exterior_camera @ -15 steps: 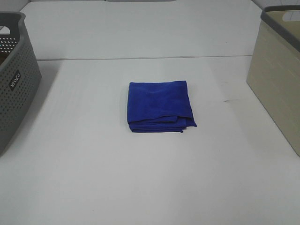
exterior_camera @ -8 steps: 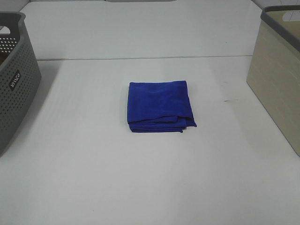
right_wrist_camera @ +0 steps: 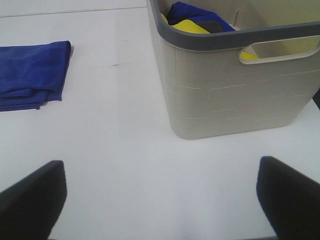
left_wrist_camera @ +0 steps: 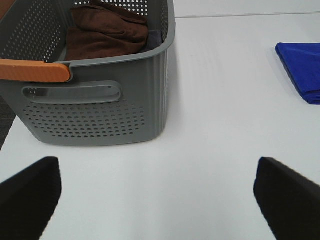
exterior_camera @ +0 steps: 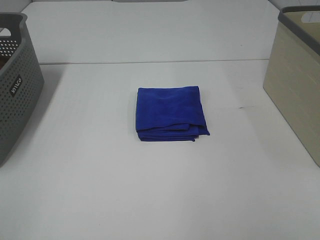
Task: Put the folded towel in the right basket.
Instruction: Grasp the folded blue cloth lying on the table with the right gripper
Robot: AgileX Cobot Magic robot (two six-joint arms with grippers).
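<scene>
Blue folded towel [exterior_camera: 170, 112], square, layered edges showing; left gripper [left_wrist_camera: 157, 200], right gripper [right_wrist_camera: 160, 200] both spread.

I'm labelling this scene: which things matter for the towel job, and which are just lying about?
Job:
- blue towel
- beige basket

Lying about:
- gray basket
- brown cloth inside it
- blue and yellow items in the beige basket

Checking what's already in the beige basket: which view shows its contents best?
Right wrist: it looks into the beige basket, showing blue, yellow and dark cloths. Exterior high shows only its outer wall and rim; left wrist misses it.
</scene>
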